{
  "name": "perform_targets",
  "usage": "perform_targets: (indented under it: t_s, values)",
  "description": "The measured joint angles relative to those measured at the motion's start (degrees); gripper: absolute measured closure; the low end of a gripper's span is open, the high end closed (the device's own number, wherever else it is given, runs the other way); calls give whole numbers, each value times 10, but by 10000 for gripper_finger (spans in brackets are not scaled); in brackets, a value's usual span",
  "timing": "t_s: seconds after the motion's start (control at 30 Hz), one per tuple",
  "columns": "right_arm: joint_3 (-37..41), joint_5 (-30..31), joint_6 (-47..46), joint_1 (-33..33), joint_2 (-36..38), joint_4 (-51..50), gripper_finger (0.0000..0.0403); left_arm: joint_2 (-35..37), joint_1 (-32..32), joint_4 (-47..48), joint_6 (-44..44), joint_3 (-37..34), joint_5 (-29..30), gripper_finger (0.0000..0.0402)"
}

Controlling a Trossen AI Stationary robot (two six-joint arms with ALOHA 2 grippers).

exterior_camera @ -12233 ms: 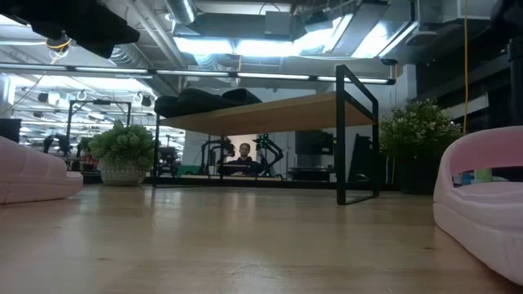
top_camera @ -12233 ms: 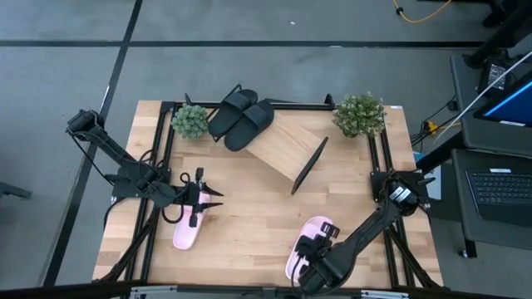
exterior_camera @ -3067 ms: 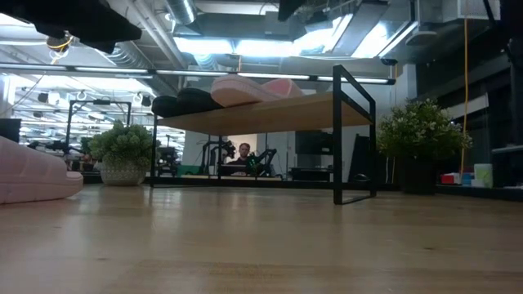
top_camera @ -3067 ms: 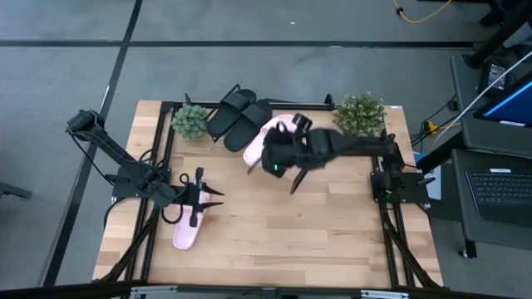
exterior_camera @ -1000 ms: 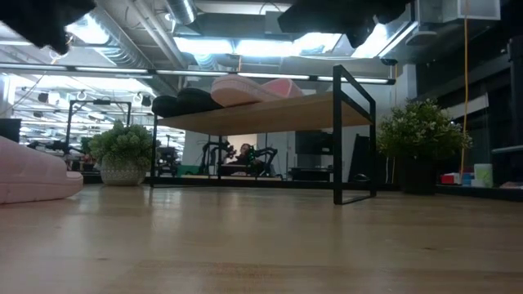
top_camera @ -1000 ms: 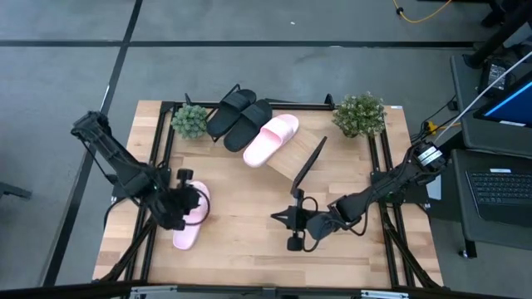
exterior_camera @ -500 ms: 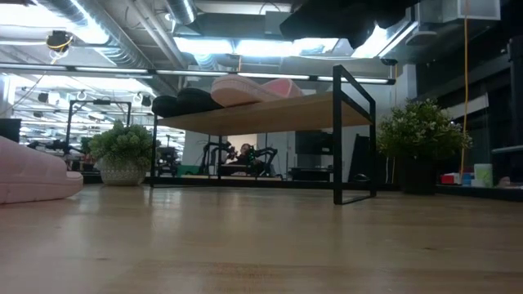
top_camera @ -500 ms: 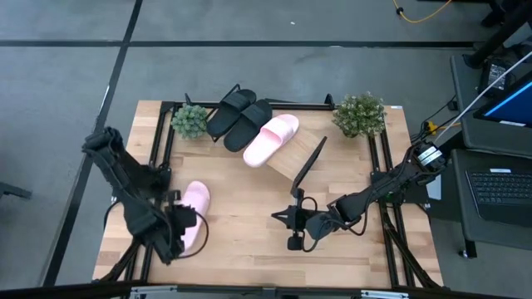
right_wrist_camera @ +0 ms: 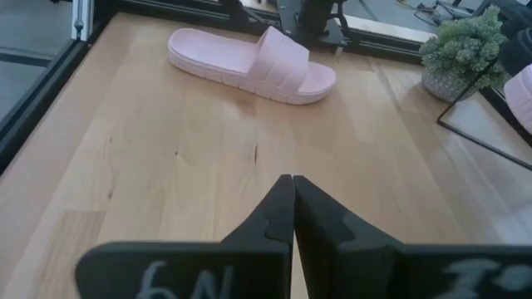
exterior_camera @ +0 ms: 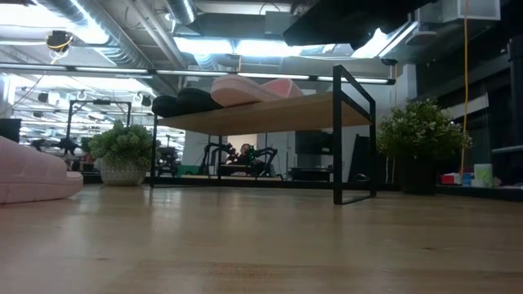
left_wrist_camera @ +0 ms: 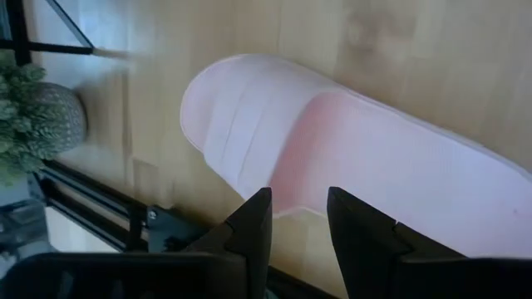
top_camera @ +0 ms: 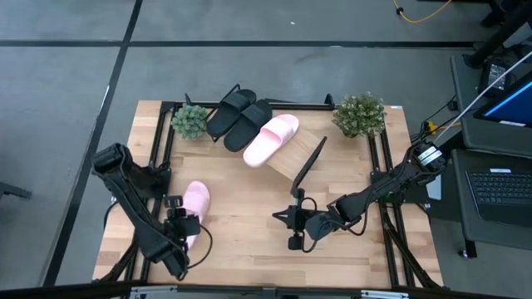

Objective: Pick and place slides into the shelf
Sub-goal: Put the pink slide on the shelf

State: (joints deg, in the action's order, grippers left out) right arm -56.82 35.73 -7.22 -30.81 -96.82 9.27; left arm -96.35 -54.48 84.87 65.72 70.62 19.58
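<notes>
One pale pink slide (top_camera: 197, 199) lies sole-down on the tabletop at the near left, also seen as the slide (left_wrist_camera: 349, 141), the slide (right_wrist_camera: 249, 60) and the slide (exterior_camera: 33, 175). My left gripper (top_camera: 184, 223) hovers open over its near part; the fingers (left_wrist_camera: 258, 224) stand above its side edge, and no touch shows. The slanted shelf (top_camera: 287, 154) at the far middle carries two black slides (top_camera: 239, 116) and a second pink slide (top_camera: 271, 139). My right gripper (top_camera: 291, 229) is shut above the table's middle, its gripper tips (right_wrist_camera: 292, 199) holding nothing.
Two potted plants stand at the far corners: a plant (top_camera: 189, 121) left of the shelf and a plant (top_camera: 359, 114) right of it. The shelf's black frame (exterior_camera: 357, 135) stands on the table. Bare wood (top_camera: 249, 208) lies between the two grippers.
My left arm has swung toward the table's near edge and turned about, so its gripper now points over the pink slide from the near side. The slide has stayed in place. My right arm has risen and moved over the table's middle.
</notes>
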Motion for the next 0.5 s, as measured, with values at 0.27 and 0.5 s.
perform_targets:
  t_s: [0.27,0.5]
  values:
    - [0,0,-11,0,0,-17,391,-20,-1,-1,-3,-22,6,292]
    - [0,-14,-22,0,0,-17,391,-20,-1,-31,-23,-50,17,292]
